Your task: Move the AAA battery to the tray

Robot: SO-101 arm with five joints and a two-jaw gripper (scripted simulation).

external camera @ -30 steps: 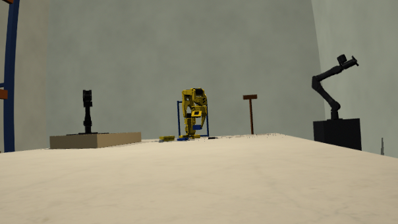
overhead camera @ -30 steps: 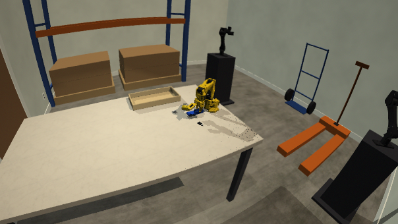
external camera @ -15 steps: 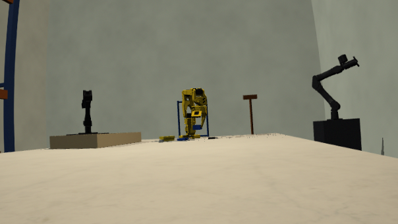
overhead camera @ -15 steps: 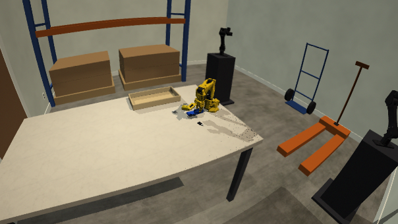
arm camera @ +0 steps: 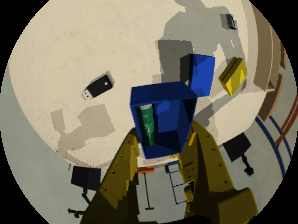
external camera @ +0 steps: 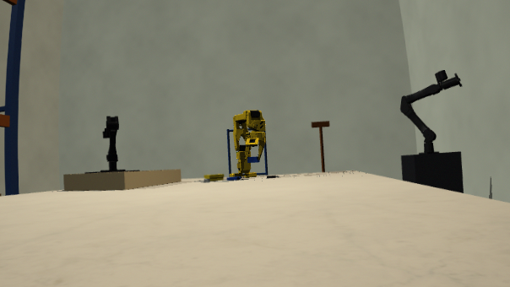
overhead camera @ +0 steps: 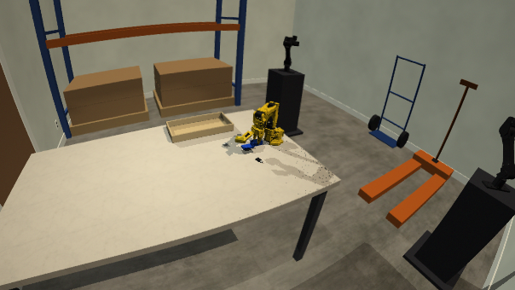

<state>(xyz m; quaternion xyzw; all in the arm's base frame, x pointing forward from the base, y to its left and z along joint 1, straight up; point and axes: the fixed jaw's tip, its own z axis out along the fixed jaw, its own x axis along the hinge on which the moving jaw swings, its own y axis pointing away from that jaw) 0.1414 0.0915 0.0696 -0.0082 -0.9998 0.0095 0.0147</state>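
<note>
My gripper (overhead camera: pixel 257 141) (external camera: pixel 255 155) (arm camera: pixel 164 136) is shut on the blue box's base and holds it above the table. The blue box's base (external camera: pixel 252 159) (arm camera: pixel 161 91) shows its open side to the wrist camera. The AAA battery (arm camera: pixel 147 125), green with a silvery end, lies inside along the left wall in the wrist view. A blue lid (overhead camera: pixel 247 147) (external camera: pixel 233 178) (arm camera: pixel 203 75) lies on the table beyond the base; which way up is unclear. The wooden tray (overhead camera: pixel 202 132) (external camera: pixel 94 181) stands away from the gripper, at the table's back edge in the top view; its inside looks empty there.
A yellow box or lid (overhead camera: pixel 243 138) (external camera: pixel 214 177) (arm camera: pixel 233 76) lies near the blue lid, on the tray's side. A black USB stick (overhead camera: pixel 258 159) (external camera: pixel 271 176) (arm camera: pixel 100 86) lies on the other side. A small grey object (overhead camera: pixel 225 145) (arm camera: pixel 230 21) lies beyond the yellow piece.
</note>
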